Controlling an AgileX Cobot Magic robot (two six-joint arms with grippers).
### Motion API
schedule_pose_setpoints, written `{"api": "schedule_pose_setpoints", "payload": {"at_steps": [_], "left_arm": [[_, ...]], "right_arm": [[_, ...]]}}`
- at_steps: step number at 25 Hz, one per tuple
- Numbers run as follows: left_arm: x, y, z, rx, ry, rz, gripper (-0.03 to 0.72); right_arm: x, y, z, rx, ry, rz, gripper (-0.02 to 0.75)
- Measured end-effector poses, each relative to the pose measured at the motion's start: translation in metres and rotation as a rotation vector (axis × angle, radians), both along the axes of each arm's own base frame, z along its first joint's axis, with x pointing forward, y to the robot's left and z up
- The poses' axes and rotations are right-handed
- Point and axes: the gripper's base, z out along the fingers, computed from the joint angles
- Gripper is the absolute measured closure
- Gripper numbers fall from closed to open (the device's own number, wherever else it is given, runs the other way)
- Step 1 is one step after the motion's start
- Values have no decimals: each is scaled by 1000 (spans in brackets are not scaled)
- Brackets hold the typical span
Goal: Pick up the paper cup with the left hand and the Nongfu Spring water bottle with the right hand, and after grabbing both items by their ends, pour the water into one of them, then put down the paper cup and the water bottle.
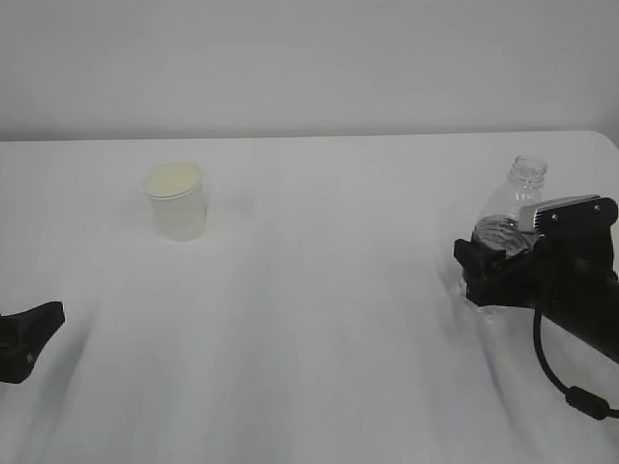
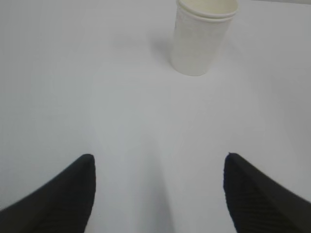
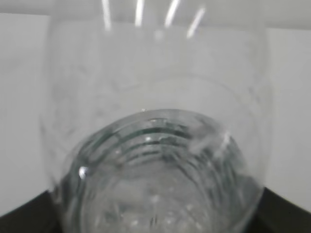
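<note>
The paper cup [image 1: 177, 200] is seen standing upright on the white counter [image 1: 319, 290], left of centre, with its cream inside showing. The left hand [image 1: 27, 338] is placed low at the near left edge, well apart from the cup, its fingers [image 2: 58, 194] spread wide with nothing between them. At the right, the water bottle [image 1: 511, 217] stands uncapped and upright, water [image 3: 160, 184] visible in its lower part, and is clasped around its lower body by the fingers of the right hand [image 1: 503, 271].
</note>
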Motion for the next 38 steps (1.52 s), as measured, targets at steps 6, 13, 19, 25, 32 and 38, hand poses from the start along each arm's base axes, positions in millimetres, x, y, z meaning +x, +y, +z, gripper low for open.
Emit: {"api": "schedule_pose_setpoints", "payload": {"at_steps": [6,13,19,25,32,38], "left_arm": [[0,0,0,0,0,-5,100],[0,-1,0,1,0,-16,100],[-1,-2,0,1,0,-30,100],[-2,-5,0,15,-4,-69,101],[6,-9,3,48,-44,-122,101],[15,-12,8,58,-83,-160,101]], "right_arm": [[-9,1,17,-1,-40,28,260],[-25,1,28,-44,-65,50,260],[-33,0,40,-65,-81,59,260],[-36,2,50,-84,-105,90,260],[-37,2,55,-90,-115,94,260],[-37,2,55,-92,-110,94,260]]}}
